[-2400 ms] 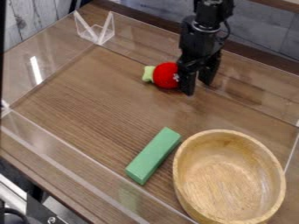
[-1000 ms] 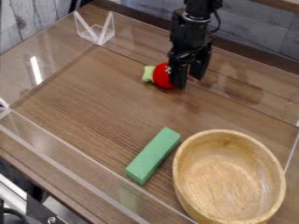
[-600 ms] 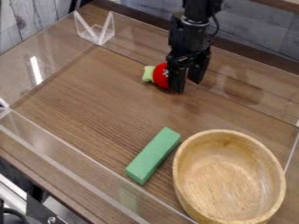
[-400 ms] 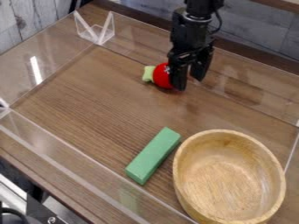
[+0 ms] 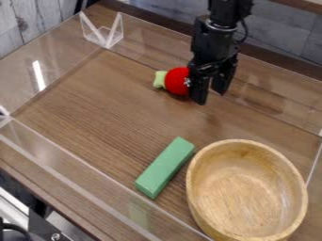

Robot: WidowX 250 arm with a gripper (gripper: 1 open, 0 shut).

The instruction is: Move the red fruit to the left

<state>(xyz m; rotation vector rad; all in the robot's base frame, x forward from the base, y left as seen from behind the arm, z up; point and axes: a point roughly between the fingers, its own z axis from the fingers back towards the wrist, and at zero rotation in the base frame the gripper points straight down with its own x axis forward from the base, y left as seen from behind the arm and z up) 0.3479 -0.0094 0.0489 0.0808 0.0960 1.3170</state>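
"Fruit point(image 5: 179, 81)?"

"I see it in the upper middle of the frame, red and lying on its side, leafy top toward the left edge."

"And my gripper point(image 5: 205, 87)?"

"Black, just beside the fruit's right side and partly over it. The fingers stand open, and they don't have hold of it."

"What's farther out?"

"Green block point(image 5: 164, 168) at lower centre, lying at a slant. The wooden bowl point(image 5: 247, 191) fills the lower right, near the block. All on the wooden table point(image 5: 75, 118)."
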